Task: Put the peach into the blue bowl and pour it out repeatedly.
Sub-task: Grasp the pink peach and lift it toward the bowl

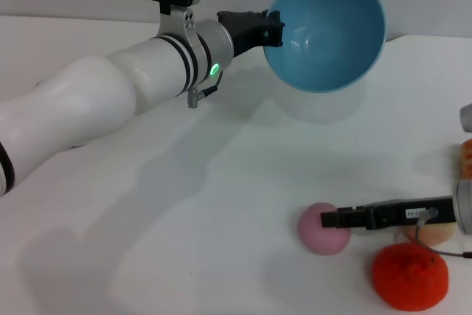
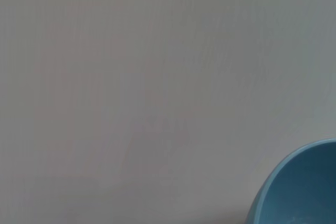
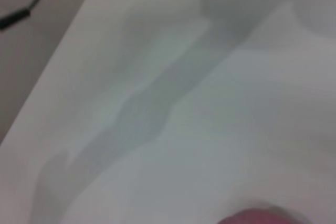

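Peach [image 1: 321, 229], lower right of head view on counter [image 1: 184, 219]: looks light, smooth, prob slippery; take across its widest part. Right gripper [image 1: 330, 220] over it, jaws' state can't tell. Left gripper [image 1: 271, 27] jaws clamp blue bowl [image 1: 328, 31] rim, upper right, tipped, empty.

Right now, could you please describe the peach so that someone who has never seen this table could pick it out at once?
Start at the white table and go to the cluster of three fruits near its front right corner. The peach is the leftmost one, at the tip of the right end effector. It is smooth, pink-mauve and round, unlike the bumpy red-orange fruit and the pale beige ball beside it.
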Tool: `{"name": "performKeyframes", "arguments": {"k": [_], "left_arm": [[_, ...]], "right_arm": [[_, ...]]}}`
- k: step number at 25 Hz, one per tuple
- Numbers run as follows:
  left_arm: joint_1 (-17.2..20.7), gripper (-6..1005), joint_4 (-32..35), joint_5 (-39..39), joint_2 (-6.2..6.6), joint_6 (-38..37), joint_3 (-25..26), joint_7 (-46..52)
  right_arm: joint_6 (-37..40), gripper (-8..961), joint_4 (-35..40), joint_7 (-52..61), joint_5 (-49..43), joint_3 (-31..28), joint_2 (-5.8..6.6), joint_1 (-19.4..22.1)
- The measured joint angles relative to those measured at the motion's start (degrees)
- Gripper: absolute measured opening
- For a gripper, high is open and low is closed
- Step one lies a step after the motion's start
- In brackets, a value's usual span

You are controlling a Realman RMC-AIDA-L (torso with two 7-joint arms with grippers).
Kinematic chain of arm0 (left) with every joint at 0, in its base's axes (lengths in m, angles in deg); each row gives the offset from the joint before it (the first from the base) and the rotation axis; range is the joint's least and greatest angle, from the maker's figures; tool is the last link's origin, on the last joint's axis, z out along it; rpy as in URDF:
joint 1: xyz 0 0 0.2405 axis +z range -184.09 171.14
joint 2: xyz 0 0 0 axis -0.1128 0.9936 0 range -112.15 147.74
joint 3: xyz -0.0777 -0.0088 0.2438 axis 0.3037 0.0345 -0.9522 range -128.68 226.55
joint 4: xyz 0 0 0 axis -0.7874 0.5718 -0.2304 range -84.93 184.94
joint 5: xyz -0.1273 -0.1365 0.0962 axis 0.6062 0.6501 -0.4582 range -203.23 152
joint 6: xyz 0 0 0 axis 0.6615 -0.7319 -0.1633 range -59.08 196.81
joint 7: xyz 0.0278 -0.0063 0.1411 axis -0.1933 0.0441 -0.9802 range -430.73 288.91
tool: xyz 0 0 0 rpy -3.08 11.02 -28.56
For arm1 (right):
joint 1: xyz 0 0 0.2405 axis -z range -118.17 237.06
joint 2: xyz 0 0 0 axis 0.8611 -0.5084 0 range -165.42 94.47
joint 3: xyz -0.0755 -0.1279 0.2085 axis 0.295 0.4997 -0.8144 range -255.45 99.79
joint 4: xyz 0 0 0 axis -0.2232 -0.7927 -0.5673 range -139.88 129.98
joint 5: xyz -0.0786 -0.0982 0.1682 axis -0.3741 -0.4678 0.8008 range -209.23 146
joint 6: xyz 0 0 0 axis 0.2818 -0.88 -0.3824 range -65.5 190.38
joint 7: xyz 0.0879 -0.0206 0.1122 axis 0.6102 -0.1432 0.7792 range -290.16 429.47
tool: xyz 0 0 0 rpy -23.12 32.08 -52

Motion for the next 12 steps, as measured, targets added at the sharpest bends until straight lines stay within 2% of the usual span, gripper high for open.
{"name": "performKeyframes", "arguments": {"k": [12], "left_arm": [[0.60,-1,-0.08,0.10,0.00,-0.26,-0.08,0.06]], "right_arm": [[-1.72,438,-0.34,-0.52,0.14,0.68,0.05,0.15]]}}
